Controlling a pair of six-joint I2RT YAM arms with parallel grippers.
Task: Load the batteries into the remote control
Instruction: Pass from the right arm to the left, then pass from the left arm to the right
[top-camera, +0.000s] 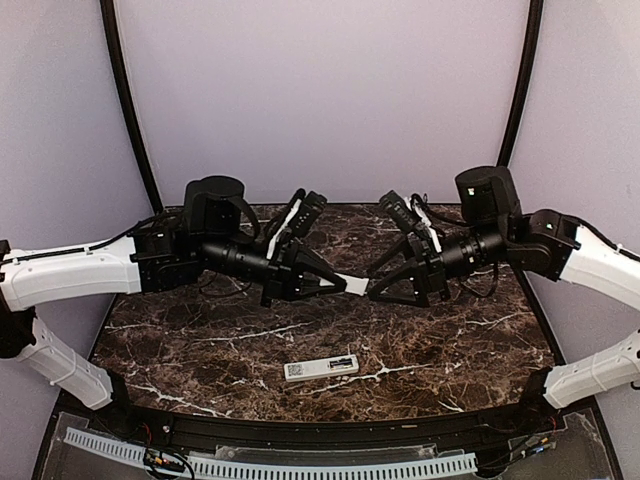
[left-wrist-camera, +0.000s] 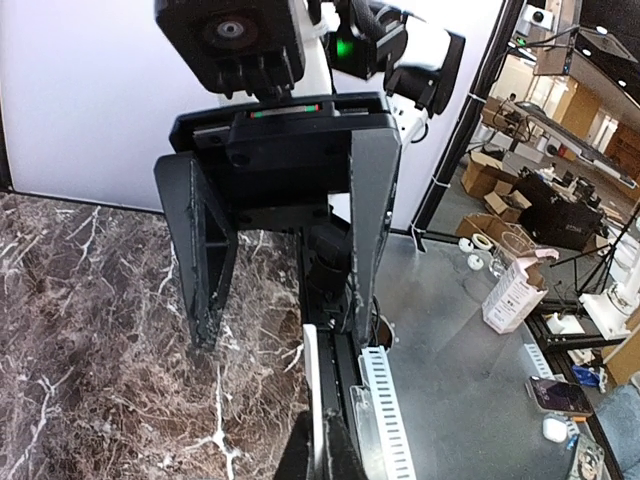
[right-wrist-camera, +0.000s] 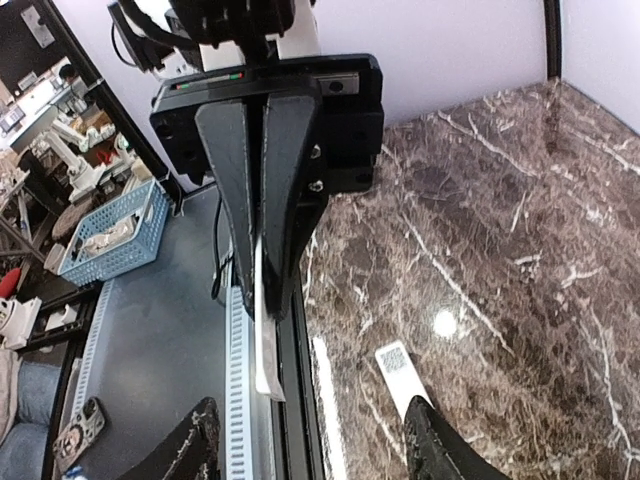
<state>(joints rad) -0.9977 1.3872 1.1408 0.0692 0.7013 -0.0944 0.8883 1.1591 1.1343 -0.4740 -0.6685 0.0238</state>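
Note:
The white remote control (top-camera: 321, 368) lies flat on the dark marble table (top-camera: 200, 340), near the front middle; its end also shows in the right wrist view (right-wrist-camera: 398, 368). Above the table's middle the two arms meet tip to tip. My left gripper (top-camera: 340, 284) is shut on a thin white flat piece (top-camera: 355, 285), seen edge-on in its own view (left-wrist-camera: 312, 385) and hanging from its closed fingers (right-wrist-camera: 268, 340). My right gripper (top-camera: 372, 290) stands open, its fingers either side of the piece's free end without touching it. No batteries are in view.
A white slotted cable strip (top-camera: 270, 465) runs along the table's near edge. Curved black frame posts (top-camera: 130, 120) stand at the back corners. Off the table are a blue basket (right-wrist-camera: 110, 235) and a small carton (left-wrist-camera: 515, 292).

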